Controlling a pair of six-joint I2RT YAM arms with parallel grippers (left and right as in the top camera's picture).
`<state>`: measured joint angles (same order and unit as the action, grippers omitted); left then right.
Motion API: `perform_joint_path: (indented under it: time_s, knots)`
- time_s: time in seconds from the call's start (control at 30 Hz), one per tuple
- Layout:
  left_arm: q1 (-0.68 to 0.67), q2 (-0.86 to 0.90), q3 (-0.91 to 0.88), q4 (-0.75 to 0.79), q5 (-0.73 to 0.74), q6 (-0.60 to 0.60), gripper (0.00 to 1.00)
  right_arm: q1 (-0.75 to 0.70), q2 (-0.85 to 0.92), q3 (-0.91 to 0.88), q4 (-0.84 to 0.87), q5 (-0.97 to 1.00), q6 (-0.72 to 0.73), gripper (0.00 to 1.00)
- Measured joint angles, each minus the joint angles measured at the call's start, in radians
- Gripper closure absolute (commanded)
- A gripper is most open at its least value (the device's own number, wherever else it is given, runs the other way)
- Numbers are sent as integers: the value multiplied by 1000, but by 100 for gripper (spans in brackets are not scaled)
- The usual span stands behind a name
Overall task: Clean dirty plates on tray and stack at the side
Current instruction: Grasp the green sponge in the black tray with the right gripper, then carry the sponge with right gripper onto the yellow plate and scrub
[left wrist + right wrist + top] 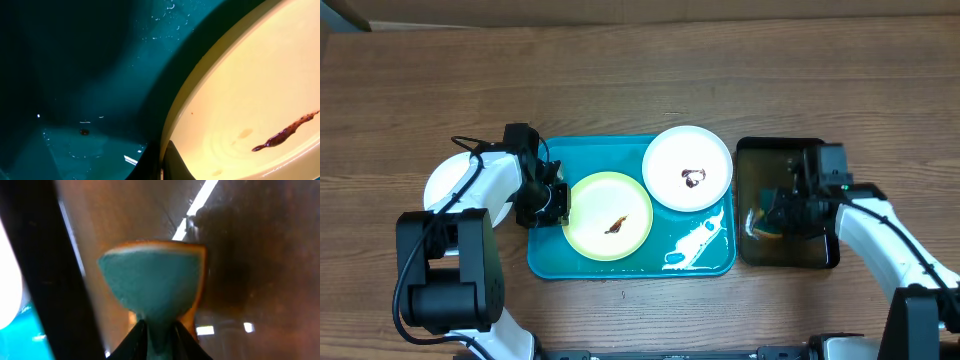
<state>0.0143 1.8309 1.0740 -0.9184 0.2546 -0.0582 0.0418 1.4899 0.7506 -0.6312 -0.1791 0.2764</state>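
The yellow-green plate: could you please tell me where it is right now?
Overhead, the yellow-green plate lies in the left half of the teal tray, beside the white plate to its right, its left rim pinched by the left hand.

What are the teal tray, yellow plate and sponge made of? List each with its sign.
The tray: probably plastic, glossy; moulded rounded corners, shiny wet streaks. The yellow plate: smooth and glossy, reflecting light; plastic or glazed ceramic, unclear. The sponge: soft foam, matte blue face with an orange layer; squeezed narrow where gripped.
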Motion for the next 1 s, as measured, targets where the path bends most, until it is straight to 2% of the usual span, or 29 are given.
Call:
perform_joint_path:
  time_s: [0.07,0.17,0.27,0.53,0.77,1.0]
  knots:
    - [0,0,0,-3,0,-3,96,0,0,-31,40,4,18,82]
    - [0,0,0,-3,0,-3,96,0,0,-53,76,6,47,92]
    - [0,0,0,-3,0,-3,96,0,0,-54,77,5,66,96]
    - [0,0,0,-3,0,-5,96,0,0,57,-122,11,72,96]
    - [0,0,0,-3,0,-14,96,13,0,338,-332,-1,8,96]
    - [0,0,0,-3,0,-14,96,175,0,417,-355,-79,-68,96]
